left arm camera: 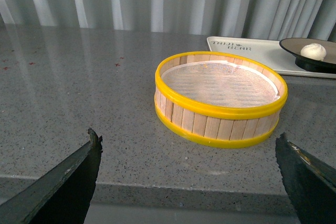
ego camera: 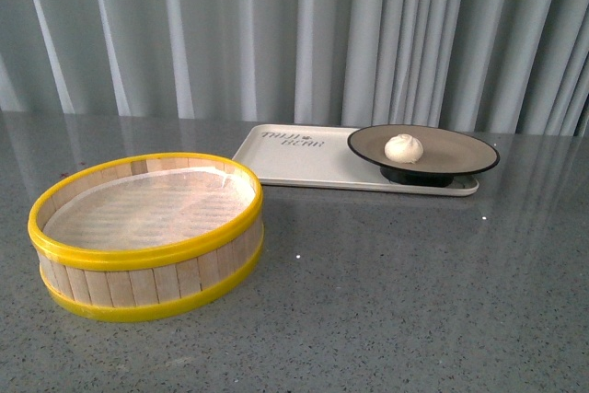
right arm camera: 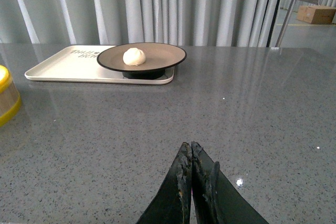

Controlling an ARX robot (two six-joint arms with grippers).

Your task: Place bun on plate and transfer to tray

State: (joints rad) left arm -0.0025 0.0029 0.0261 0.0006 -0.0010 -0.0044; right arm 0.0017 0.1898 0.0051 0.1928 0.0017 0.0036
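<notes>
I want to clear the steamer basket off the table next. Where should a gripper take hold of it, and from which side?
Judging by shape, grip the steamer basket by its upright slatted wall, coming down from above with one finger inside and one outside the yellow rim. It stands open-topped and empty. The open left gripper faces it and seems better placed.

Yellow-rimmed steamer basket (ego camera: 147, 233), grey table (ego camera: 386, 292)
</notes>
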